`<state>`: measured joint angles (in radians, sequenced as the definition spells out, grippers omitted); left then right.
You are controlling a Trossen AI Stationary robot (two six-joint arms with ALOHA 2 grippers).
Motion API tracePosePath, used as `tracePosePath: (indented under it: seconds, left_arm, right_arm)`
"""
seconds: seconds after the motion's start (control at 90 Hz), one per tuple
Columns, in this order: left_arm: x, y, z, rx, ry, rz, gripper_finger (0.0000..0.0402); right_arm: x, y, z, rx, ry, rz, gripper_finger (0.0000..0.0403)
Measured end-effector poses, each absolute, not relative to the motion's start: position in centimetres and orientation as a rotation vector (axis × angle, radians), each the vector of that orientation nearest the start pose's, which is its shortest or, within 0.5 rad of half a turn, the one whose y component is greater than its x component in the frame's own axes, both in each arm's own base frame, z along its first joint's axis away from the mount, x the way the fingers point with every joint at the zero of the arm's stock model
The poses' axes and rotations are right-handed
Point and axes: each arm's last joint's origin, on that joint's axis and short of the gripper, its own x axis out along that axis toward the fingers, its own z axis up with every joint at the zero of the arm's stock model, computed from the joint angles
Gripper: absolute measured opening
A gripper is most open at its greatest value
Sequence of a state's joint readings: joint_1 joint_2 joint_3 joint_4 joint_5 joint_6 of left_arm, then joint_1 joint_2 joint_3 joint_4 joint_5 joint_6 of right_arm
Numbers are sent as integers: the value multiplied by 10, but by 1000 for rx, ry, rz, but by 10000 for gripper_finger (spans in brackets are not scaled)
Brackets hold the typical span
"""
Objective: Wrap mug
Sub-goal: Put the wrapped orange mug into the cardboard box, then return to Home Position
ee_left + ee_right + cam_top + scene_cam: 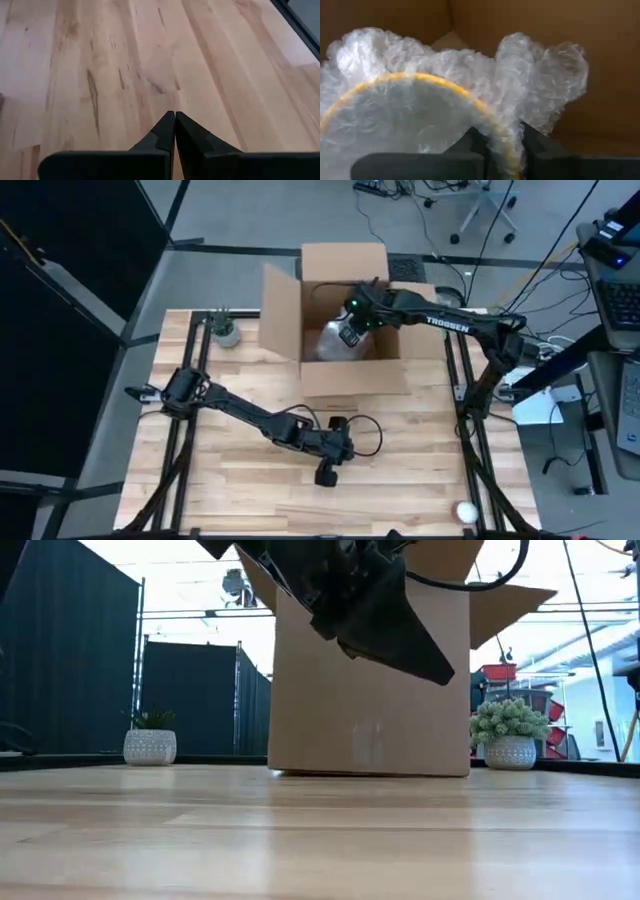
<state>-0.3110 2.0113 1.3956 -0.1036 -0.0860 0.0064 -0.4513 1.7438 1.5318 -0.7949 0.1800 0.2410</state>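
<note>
The mug (405, 115) is wrapped in clear bubble wrap (540, 75); its yellow rim shows through. It sits inside an open cardboard box (340, 375) at the table's far middle. My right gripper (350, 332) reaches down into the box and is shut on the wrapped mug (330, 343). My left gripper (326, 473) hovers low over the table's near middle, shut on nothing (175, 125). In the low view, its dark fingers (380, 620) hang in front of the box (370, 710). My right gripper (502, 150) pinches the mug's bubble-wrapped yellow rim (506, 146) between its two fingers, one finger (470, 145) on the inner side and one (537, 145) on the outer side. The wrap bunches up around the rim. Whether the mug rests on the box floor is hidden.
The box's flaps stand open, one (282, 315) on its left side and one (345, 260) on its far side. A small potted plant (226, 332) stands left of the box, and another (510, 735) on its right. A white ball (466, 511) lies near the front right corner.
</note>
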Motion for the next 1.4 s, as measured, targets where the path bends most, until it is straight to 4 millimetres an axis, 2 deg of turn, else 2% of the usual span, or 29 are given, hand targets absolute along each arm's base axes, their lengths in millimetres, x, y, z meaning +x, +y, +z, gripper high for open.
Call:
tracePosePath:
  seconds: [0.144, 0.278, 0.411, 0.489, 0.611, 0.856, 1.033, 1.133, 1.244, 1.333, 1.4]
  left_arm:
    - [419, -133, 186, 150, 706, -219, 2]
    - [419, -132, 186, 151, 711, -219, 2]
    - [418, -134, 185, 151, 714, -221, 2]
    - [417, -134, 184, 154, 728, -222, 2]
    - [417, -136, 184, 155, 724, -227, 2]
    - [417, -136, 184, 155, 729, -227, 2]
    - [414, -135, 181, 162, 767, -225, 2]
    - [410, -135, 183, 173, 797, -219, 2]
    - [402, -134, 198, 193, 799, -189, 2]
    - [396, -133, 214, 205, 783, -170, 2]
    - [388, -133, 227, 216, 782, -175, 2]
  right_arm:
    - [342, -157, 289, 448, 844, -683, 62]
    - [351, -156, 279, 436, 871, -659, 107]
    - [349, -163, 271, 403, 914, -690, 160]
    - [346, -162, 279, 391, 916, -677, 186]
    - [339, -154, 313, 387, 879, -637, 212]
    - [308, -133, 389, 336, 831, -619, 226]
    - [276, -101, 435, 297, 772, -556, 226]
    - [252, -76, 452, 271, 756, -504, 225]
    - [221, -48, 463, 258, 706, -431, 215]
    - [200, -29, 459, 261, 667, -377, 199]
    - [190, -15, 447, 254, 636, -338, 181]
